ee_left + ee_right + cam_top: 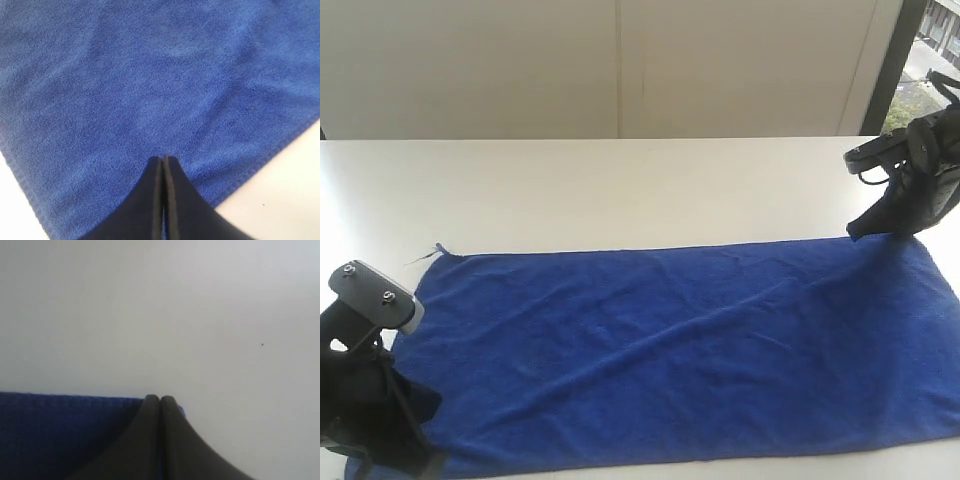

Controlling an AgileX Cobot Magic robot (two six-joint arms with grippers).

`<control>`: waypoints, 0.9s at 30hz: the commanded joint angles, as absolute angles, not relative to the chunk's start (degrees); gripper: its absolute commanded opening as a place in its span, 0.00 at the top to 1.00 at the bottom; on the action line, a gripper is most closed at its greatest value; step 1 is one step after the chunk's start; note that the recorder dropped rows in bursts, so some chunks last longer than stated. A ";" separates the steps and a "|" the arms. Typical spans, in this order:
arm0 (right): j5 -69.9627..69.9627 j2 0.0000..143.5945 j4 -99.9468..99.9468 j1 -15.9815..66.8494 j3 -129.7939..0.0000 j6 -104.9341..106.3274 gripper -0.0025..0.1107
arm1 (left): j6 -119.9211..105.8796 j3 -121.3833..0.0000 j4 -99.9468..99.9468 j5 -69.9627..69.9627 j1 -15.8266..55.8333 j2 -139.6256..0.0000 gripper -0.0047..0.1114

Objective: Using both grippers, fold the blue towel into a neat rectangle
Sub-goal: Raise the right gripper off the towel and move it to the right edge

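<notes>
The blue towel [680, 340] lies spread out flat on the white table [620, 190], with a few soft wrinkles. My left gripper [425, 400] is shut and sits over the towel's near left corner. In the left wrist view its tips [163, 158] are pressed together above the towel [150, 75], with nothing visibly pinched. My right gripper [854, 235] is shut, its tip at the towel's far right corner. In the right wrist view its closed tips [160, 398] stand at the edge of the towel [60, 430], where it meets bare table [200, 315].
A pale wall [620, 60] rises behind the table's far edge. A dark window frame [890, 60] stands at the far right. A loose thread [438, 247] sticks out at the towel's far left corner. White tabletop [285, 195] shows beside the left gripper's corner.
</notes>
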State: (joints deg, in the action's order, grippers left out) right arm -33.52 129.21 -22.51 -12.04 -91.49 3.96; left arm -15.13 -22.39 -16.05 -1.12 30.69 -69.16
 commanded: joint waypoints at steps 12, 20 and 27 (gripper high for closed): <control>-34.26 130.18 -27.45 -14.76 -91.54 0.00 0.98 | -14.75 -22.16 -16.27 -0.81 30.93 -68.68 0.96; -33.23 128.86 -23.98 -14.76 -92.19 -0.44 0.98 | -14.75 -22.16 -16.27 -0.92 30.93 -68.68 0.96; -33.20 123.29 -21.16 -12.87 -92.19 0.00 0.98 | -14.75 -22.16 -16.27 -2.06 30.93 -68.68 0.96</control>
